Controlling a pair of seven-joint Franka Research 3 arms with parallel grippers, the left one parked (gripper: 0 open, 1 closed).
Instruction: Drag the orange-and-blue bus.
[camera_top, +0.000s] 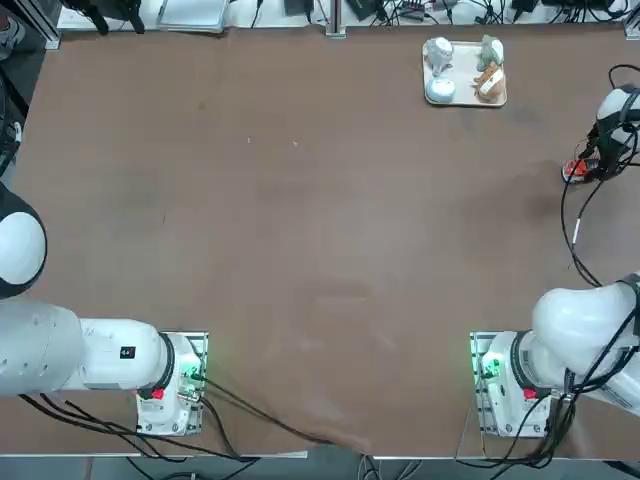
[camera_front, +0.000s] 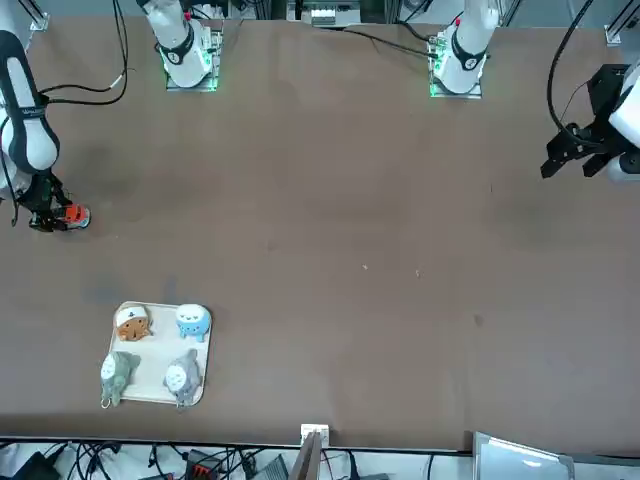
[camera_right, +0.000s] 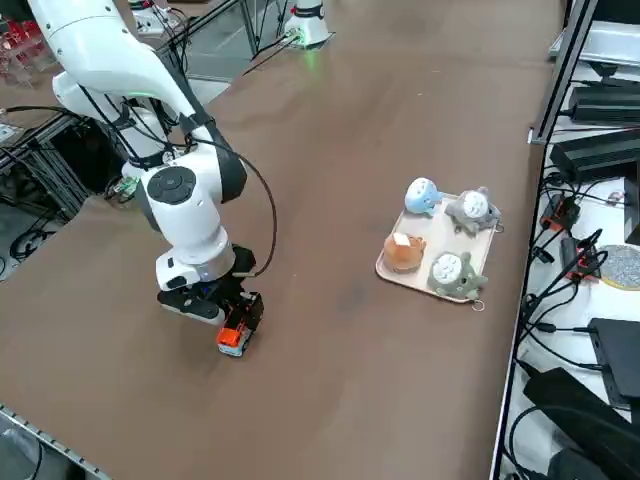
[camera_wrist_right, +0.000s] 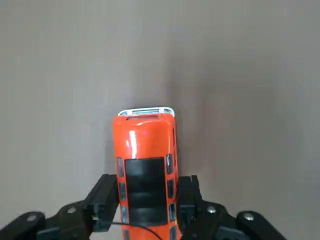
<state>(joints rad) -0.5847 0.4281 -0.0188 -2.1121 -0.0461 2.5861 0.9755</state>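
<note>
We see the right arm's black two-finger gripper (camera_wrist_right: 146, 200) pinching the rear half of the small orange-red toy bus with dark bluish roof panel (camera_wrist_right: 146, 165), which sits on the brown bench (camera_top: 300, 220) near its right edge. From overhead the bus (camera_top: 574, 172) is mostly hidden under the wrist. The cream tray of small figurines (camera_top: 500, 98) lies well apart.

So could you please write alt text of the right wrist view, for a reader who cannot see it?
The right gripper is shut on the orange-and-blue bus, one black finger pressed against each long side. The bus lies on the bare brown table, its dark roof panel facing the camera and its pale front end pointing away from the fingers.
</note>
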